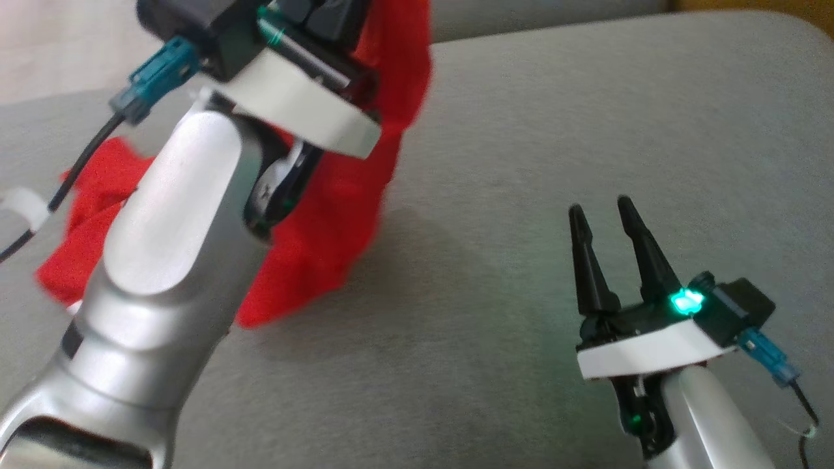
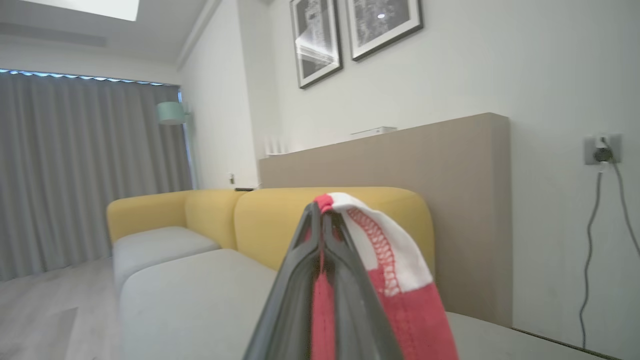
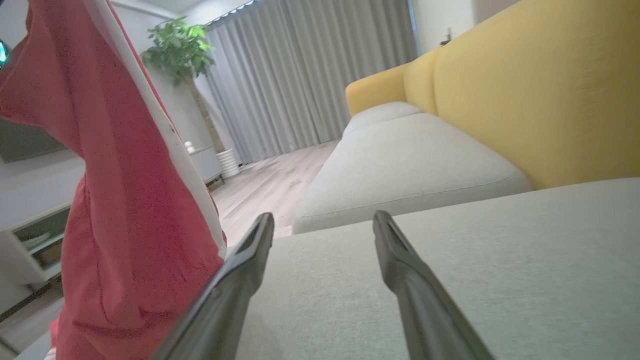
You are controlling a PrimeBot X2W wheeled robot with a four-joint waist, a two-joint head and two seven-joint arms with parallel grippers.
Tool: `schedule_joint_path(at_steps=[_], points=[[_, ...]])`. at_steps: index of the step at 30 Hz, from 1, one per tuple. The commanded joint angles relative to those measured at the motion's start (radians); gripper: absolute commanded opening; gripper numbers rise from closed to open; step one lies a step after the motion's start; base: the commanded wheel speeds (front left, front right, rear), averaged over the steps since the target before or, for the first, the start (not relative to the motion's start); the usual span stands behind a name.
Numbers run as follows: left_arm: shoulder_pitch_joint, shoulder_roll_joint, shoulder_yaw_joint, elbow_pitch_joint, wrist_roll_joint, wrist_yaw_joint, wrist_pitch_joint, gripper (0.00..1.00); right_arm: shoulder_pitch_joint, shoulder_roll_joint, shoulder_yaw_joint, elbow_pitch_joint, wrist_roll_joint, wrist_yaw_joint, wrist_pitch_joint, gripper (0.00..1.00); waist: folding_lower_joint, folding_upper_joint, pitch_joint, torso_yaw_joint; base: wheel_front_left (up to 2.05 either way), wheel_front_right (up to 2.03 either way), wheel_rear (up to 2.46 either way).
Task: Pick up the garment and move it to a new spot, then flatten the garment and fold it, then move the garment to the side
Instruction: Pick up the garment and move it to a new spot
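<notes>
Closest to the camera, at the lower left of the head view, the left arm [image 1: 163, 260] rises and hides a good chunk of the red garment [image 1: 326, 247]. In the left wrist view, the left gripper [image 2: 320, 207] is pinched together on just the white-trimmed hem, right at its fingertips. That's a thin bite, so I reckon a quick swing could pull it loose.

The rest of the garment hangs down to the grey cushion [image 1: 554, 130] at mid-left. It might drag and bunch up instead of landing flat. The right gripper [image 1: 603, 208], at the lower right, has its fingers apart and empty, well away from the cloth, so there's no backup. Further back, the yellow backrest [image 3: 525, 100] could catch a wide swing.
</notes>
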Motion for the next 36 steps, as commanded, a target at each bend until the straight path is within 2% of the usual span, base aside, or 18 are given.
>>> schedule_joint_path(at_steps=[1,9,11,16,17,18,19,22,25,32,36], points=[[-0.075,0.007,0.03,-0.023,0.005,0.006,0.01,0.0,-0.045,-0.004,0.034,-0.046,0.016,-0.001,-0.011,1.0,-0.0001,0.0,0.035,-0.091,0.0,0.0,0.0],[-0.194,-0.032,0.017,0.11,0.04,0.02,-0.003,0.0,-0.067,-0.004,0.104,-0.084,0.08,-0.001,-0.011,1.0,-0.0001,0.0,0.073,-0.266,0.0,0.0,0.0],[-0.216,-0.033,0.032,0.157,0.051,0.039,-0.027,0.0,-0.068,-0.004,0.128,-0.091,0.091,-0.001,-0.011,1.0,-0.0001,0.0,0.075,-0.305,0.0,0.0,0.0],[-0.265,-0.037,0.035,0.271,0.08,0.055,-0.083,0.0,-0.069,-0.004,0.161,-0.114,0.119,-0.001,-0.011,1.0,-0.0001,0.0,0.091,-0.368,0.0,0.0,0.0],[-0.272,-0.042,0.032,0.295,0.085,0.055,-0.094,0.4,-0.068,-0.004,0.163,-0.117,0.122,-0.001,-0.011,1.0,-0.0001,0.0,0.094,-0.373,0.0,0.0,0.0],[-0.277,-0.047,0.021,0.32,0.086,0.045,-0.097,0.73,-0.066,-0.004,0.167,-0.12,0.124,-0.001,-0.011,1.0,-0.0001,0.0,0.097,-0.377,0.0,0.0,0.0],[-0.277,-0.054,0.009,0.346,0.08,0.029,-0.092,1.0,-0.065,-0.004,0.169,-0.122,0.125,-0.001,-0.011,1.0,-0.0001,0.0,0.1,-0.38,0.0,0.0,0.0],[-0.274,-0.053,-0.053,0.423,0.071,-0.011,-0.029,1.0,-0.06,-0.004,0.173,-0.126,0.129,-0.001,-0.011,1.0,-0.0001,0.0,0.11,-0.38,0.0,0.0,0.0],[-0.268,-0.042,-0.088,0.453,0.057,-0.027,-0.008,1.0,-0.059,-0.004,0.169,-0.129,0.134,-0.001,-0.011,1.0,-0.0001,0.0,0.118,-0.37,0.0,0.0,0.0],[-0.256,0.001,-0.105,0.459,0.03,-0.035,-0.046,1.0,-0.059,-0.004,0.154,-0.118,0.124,-0.001,-0.011,1.0,-0.0001,0.0,0.1,-0.312,0.0,0.0,0.0],[-0.235,0.028,-0.09,0.453,0.027,-0.024,-0.08,1.0,-0.058,-0.004,0.136,-0.11,0.109,-0.001,-0.011,1.0,-0.0001,0.0,0.079,-0.271,0.0,0.0,0.0]])
